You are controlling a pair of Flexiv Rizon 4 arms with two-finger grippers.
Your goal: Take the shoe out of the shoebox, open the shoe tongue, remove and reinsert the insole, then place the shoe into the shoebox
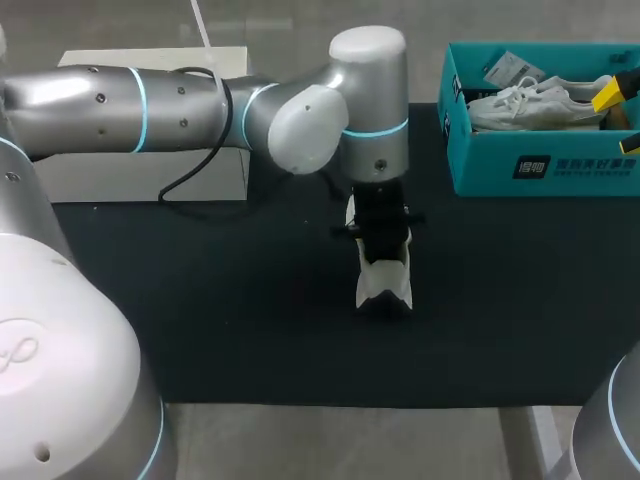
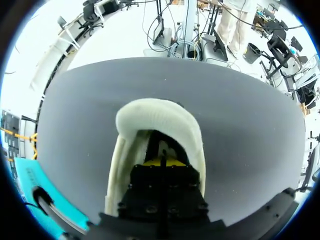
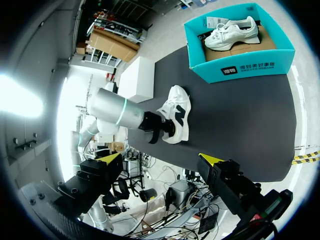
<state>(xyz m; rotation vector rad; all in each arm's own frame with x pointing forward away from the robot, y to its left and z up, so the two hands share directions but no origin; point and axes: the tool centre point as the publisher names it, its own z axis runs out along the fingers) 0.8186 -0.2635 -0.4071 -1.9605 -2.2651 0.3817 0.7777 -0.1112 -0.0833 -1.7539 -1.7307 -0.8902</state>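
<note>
left fingers (image 2: 172, 162) close together inside shoe (image 2: 150, 115); right fingers (image 3: 210, 159) wide, far off.

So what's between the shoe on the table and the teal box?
Nothing, just bare black mat. The head view shows that stretch between the shoe and the shoebox, and the right wrist view does too.

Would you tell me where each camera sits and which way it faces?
Head: above and behind, looking down on the table; left arm shows.
Left wrist: on that wrist, looking into the shoe; left gripper shows.
Right wrist: on that wrist, facing shoe and shoebox; open right gripper shows.
All share the shoe.
</note>
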